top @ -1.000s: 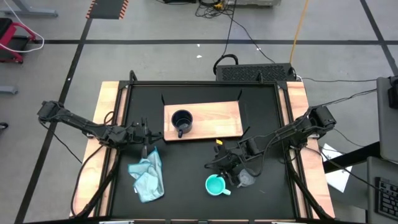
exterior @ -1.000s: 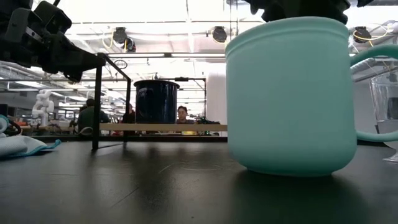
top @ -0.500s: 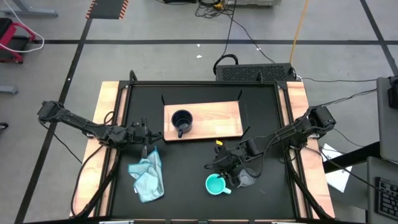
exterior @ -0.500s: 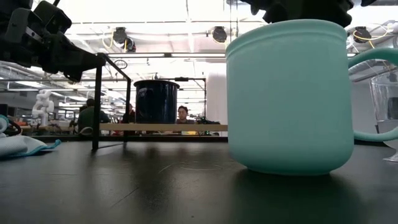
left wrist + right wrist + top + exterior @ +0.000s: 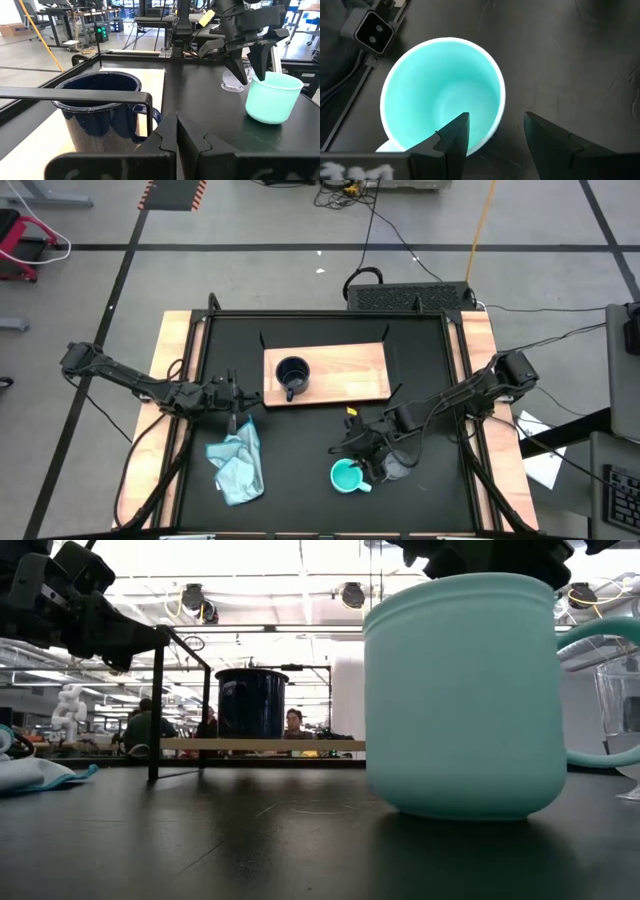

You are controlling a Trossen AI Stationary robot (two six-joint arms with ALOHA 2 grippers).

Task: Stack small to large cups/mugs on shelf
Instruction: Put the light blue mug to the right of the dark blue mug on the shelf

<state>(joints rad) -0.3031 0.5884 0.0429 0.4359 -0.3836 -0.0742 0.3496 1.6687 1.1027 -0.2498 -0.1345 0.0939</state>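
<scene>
The turquoise mug (image 5: 346, 477) stands upright on the black tabletop near the near edge, also in the right wrist view (image 5: 442, 95) and left wrist view (image 5: 272, 97). My right gripper (image 5: 366, 454) hangs over it, open. One finger (image 5: 452, 134) is above the mug's inside and the other (image 5: 550, 135) is outside its rim; I see no touch. The clear glass cup (image 5: 398, 468) stands just right of it. The navy mug (image 5: 292, 374) stands on the wooden shelf (image 5: 350, 370). My left gripper (image 5: 236, 408) waits shut, left of the shelf.
A light blue cloth (image 5: 238, 462) lies crumpled on the tabletop below my left gripper. The right half of the shelf is bare wood. Black brackets (image 5: 157, 705) stand at the shelf's corners. Wooden side rails (image 5: 175, 360) border the tabletop. People sit in the room beyond the table.
My right gripper has come down a little toward the turquoise mug's rim, staying open. The turquoise mug has shifted slightly; the navy mug, the glass cup and my left arm have kept still.
</scene>
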